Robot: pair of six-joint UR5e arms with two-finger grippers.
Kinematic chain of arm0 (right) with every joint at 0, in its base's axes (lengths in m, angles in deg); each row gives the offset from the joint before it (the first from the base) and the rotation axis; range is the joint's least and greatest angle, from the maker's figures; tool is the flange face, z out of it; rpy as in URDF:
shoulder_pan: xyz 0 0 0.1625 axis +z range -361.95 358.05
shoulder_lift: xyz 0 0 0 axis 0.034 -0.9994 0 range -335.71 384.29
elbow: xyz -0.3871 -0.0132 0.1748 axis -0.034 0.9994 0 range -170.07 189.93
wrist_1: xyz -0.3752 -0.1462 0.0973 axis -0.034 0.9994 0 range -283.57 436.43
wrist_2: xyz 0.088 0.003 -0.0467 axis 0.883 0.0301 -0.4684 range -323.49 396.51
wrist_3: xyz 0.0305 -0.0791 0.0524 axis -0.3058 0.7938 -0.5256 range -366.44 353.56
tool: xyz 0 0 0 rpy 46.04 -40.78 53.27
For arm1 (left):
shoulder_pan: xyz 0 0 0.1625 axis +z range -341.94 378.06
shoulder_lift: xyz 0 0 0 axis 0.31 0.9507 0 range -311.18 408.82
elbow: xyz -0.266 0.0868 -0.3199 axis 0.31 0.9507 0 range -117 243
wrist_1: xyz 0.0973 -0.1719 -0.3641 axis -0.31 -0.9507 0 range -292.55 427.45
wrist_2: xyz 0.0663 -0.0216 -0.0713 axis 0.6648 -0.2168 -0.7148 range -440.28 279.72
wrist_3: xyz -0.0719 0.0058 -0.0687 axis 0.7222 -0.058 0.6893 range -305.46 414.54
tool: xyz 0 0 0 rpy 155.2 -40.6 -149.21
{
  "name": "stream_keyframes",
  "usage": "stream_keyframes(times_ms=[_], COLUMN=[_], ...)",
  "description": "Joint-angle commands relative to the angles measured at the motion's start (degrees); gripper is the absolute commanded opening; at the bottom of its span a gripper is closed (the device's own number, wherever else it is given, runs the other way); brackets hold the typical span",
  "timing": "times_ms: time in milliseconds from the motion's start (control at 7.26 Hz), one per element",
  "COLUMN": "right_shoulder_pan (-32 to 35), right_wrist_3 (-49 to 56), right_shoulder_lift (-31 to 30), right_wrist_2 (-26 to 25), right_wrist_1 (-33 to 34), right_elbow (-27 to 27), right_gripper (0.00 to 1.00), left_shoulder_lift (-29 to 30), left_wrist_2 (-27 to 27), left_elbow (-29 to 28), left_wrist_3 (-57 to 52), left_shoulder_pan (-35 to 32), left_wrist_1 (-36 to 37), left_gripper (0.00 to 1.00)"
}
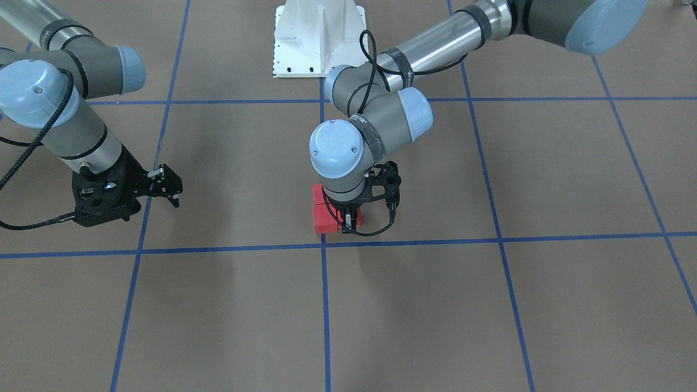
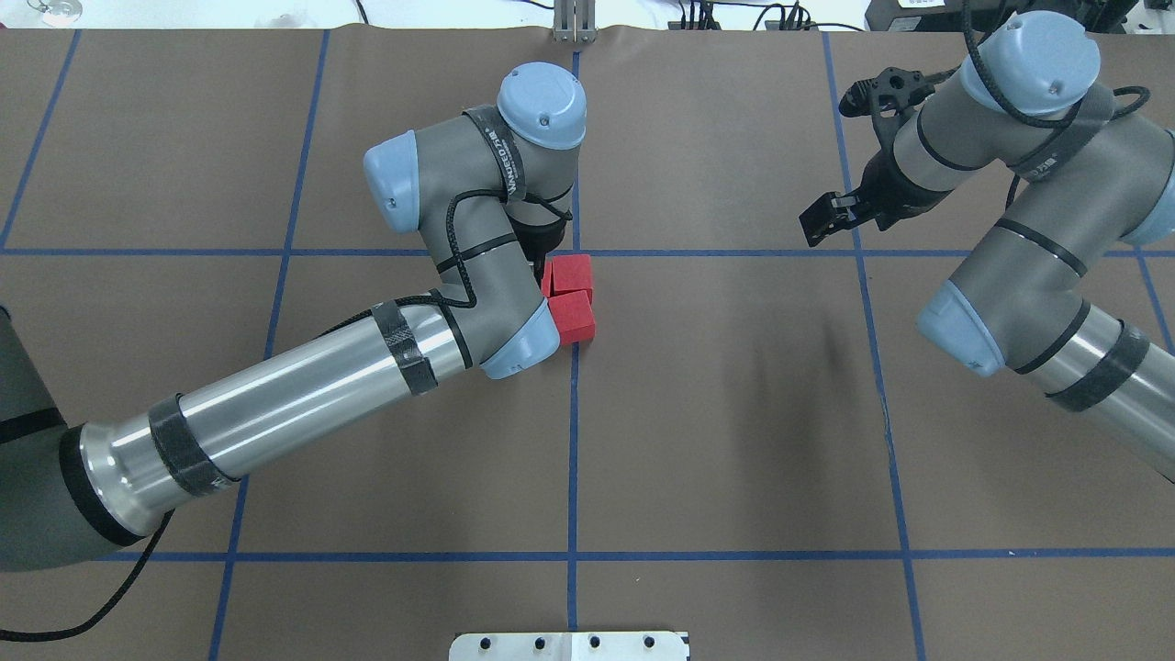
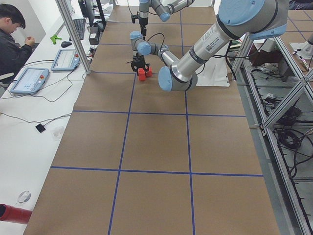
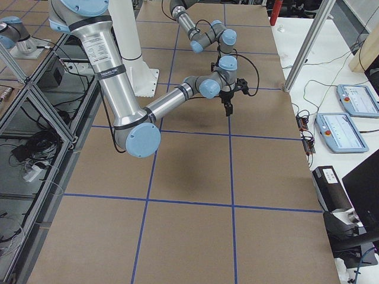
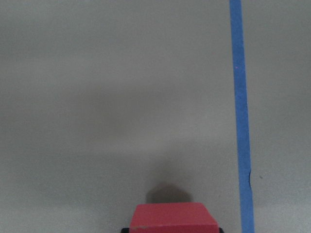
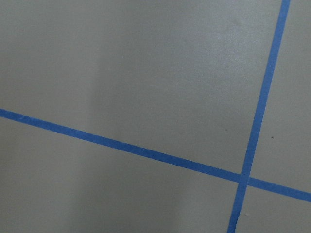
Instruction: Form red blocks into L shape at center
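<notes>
Two red blocks (image 2: 570, 274) (image 2: 575, 318) lie touching in a short row beside the center crossing (image 2: 576, 251). In the front view they show as one block (image 1: 318, 194) behind another (image 1: 325, 219). My left gripper (image 1: 352, 222) points straight down and is opening to let go of the third red block (image 1: 355, 216), right beside the nearer block, so the three make an L. The left wrist view shows this block (image 5: 172, 218) between the fingertips. My right gripper (image 1: 165, 188) is open and empty, one grid square away from the blocks.
The white robot base plate (image 1: 318, 38) stands behind the blocks. Blue tape lines (image 6: 131, 149) divide the brown surface into squares. An operator (image 3: 12, 39) sits at a side bench with tablets (image 3: 29, 81).
</notes>
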Motion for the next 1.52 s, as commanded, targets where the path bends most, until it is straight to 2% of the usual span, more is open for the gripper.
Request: stream_keyframes(times_ms=[0, 276, 413, 551, 689, 827, 1102, 1240, 1378], right_shoulder_pan=[0.3, 0.3, 0.21, 0.47, 0.47, 0.47, 3.35, 6.24, 8.62], right_wrist_3=[0.0, 0.09, 0.09, -0.09, -0.35, -0.35, -0.18, 0.35, 0.52], right_shoulder_lift=[0.02, 0.11, 0.11, 0.2, 0.2, 0.11, -1.98, -3.74, -5.76], right_wrist_2=[0.08, -0.01, -0.1, -0.18, -0.36, -0.1, -0.18, -0.01, 0.08], right_wrist_1=[0.01, 0.01, -0.08, -0.08, -0.17, -0.52, -0.35, -0.09, -0.26], right_elbow=[0.03, 0.03, -0.06, -0.06, -0.32, -0.76, -1.12, -0.94, -0.85], right_gripper=[0.99, 0.99, 0.99, 0.99, 0.99, 0.99, 0.99, 0.99, 0.99], left_shoulder_lift=[0.08, -0.01, -0.09, -0.44, -1.23, -4.63, -17.43, -23.41, -27.48], left_wrist_2=[-0.03, 0.14, 0.32, 0.32, 1.45, 3.29, 5.76, 6.46, 6.82], left_elbow=[0.09, 0.61, 2.44, 5.24, 8.93, 14.71, 28.49, 33.96, 36.71], left_wrist_3=[-0.15, -0.33, -1.28, -7.64, -12.23, -18.72, -37.22, -48.38, -58.23], left_shoulder_pan=[0.0, -0.78, -1.75, -2.1, -3.5, -4.38, -5.96, -7.63, -10.17], left_wrist_1=[0.13, 1.7, 9.02, 14.84, 17.94, 18.06, 17.89, 17.54, 14.75], left_gripper=[1.0, 1.0, 1.0, 1.0, 1.0, 1.0, 1.0, 1.0, 1.0])
